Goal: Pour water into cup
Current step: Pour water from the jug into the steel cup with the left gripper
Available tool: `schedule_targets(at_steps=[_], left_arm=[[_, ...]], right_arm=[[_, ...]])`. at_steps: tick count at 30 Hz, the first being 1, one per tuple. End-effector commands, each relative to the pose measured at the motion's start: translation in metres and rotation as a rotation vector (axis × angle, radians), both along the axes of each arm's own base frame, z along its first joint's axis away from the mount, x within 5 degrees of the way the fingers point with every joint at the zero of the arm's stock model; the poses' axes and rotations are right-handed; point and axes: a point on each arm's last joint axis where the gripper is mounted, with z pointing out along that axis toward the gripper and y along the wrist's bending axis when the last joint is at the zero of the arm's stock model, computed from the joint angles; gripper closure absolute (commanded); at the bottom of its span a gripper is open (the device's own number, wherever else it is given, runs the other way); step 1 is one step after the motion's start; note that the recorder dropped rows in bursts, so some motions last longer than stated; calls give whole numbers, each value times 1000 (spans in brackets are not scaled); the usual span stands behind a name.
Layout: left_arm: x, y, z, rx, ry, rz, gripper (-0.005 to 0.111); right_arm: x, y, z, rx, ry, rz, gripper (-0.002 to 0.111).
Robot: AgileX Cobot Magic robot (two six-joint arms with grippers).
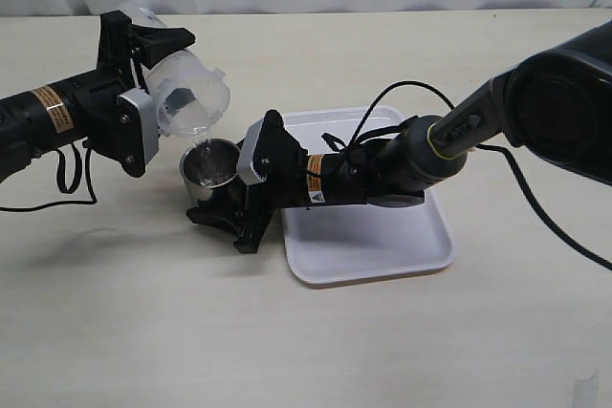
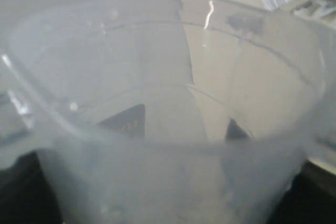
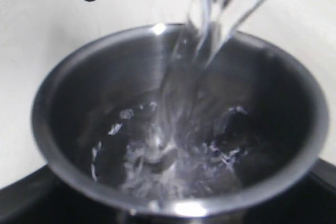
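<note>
The left tool (image 1: 158, 78) grips the tilted beaker (image 1: 194, 93) as water (image 3: 178, 77) streams into the cup (image 1: 212, 169), clamped by the right tool (image 1: 225, 200) beside the tray (image 1: 382, 246); a steady tilt, spout centred, should avoid splashing.

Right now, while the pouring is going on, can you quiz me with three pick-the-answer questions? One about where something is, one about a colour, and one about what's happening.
1. Where is the cup?
A) in the tray
B) beside the tray
C) under the tray

2. What colour is the tray?
A) white
B) red
C) green

3. What is the water doing?
A) lying still in the beaker
B) puddling in the tray
C) running from the beaker into the cup

Answers:
1 B: the cup sits just off the tray's edge.
2 A: the tray is plain white.
3 C: a clear stream falls from the tipped beaker and splashes inside the cup.
</note>
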Motion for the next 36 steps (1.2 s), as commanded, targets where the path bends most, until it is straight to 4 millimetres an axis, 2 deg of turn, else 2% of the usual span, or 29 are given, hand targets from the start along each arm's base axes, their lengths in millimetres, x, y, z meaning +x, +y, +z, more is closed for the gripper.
schedule_targets(at_steps=[1, 16, 36], left_arm=[[2, -2, 7, -27, -47, 1, 107], [3, -2, 11, -7, -127, -9, 107], [3, -2, 11, 9, -134, -12, 107]], right_arm=[[0, 0, 0, -19, -7, 7, 104], [0, 0, 0, -19, -7, 7, 104], [0, 0, 0, -19, -7, 7, 104]])
